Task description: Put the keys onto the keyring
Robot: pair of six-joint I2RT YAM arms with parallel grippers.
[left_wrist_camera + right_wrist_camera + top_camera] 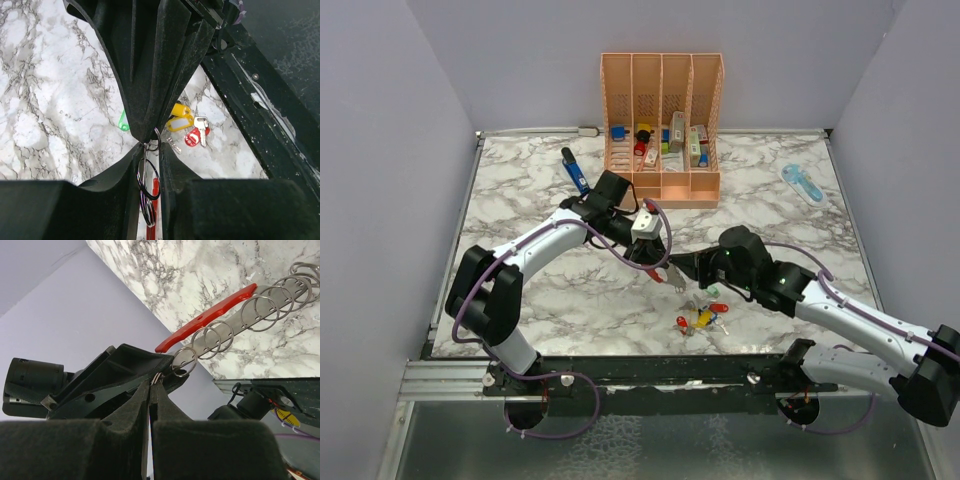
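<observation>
While both bases are sitting at the near edge of the marble table (790,215), the left arm (535,250) is bending up from its shoulder and reaching right across the middle. The right arm (840,310) is stretching low and leftward to meet it.

Just on the near side of that meeting point, the keys (700,319) are lying loose on the marble in a small heap, red and yellow heads showing. 1 green key (713,291) is lying a little apart, closer to the grippers. Beyond them, the left gripper (656,266) is pointing nearly level and the right gripper (680,270) is pointing across at it, so the 2 are meeting tip to tip.

The overhead view is hiding the grip itself, and only the wrist views are showing it. The left wrist view is showing the left fingers (110,200) standing narrowly apart and clamping the keyring (154,197) between them. The right wrist view is showing the keyring's length, a red strip beside a grey bar carrying a row of wire rings. It is also showing the right fingers (200,450) pressing together and nipping a thin metal loop (157,378) at their tips, just beside the keyring's end. Whether a key is hanging from that loop I cannot tell.

At the far edge a peach organiser (662,120) is standing, with a dark blue stick (575,170) to its left and a pale blue tool (802,183) to its right.
</observation>
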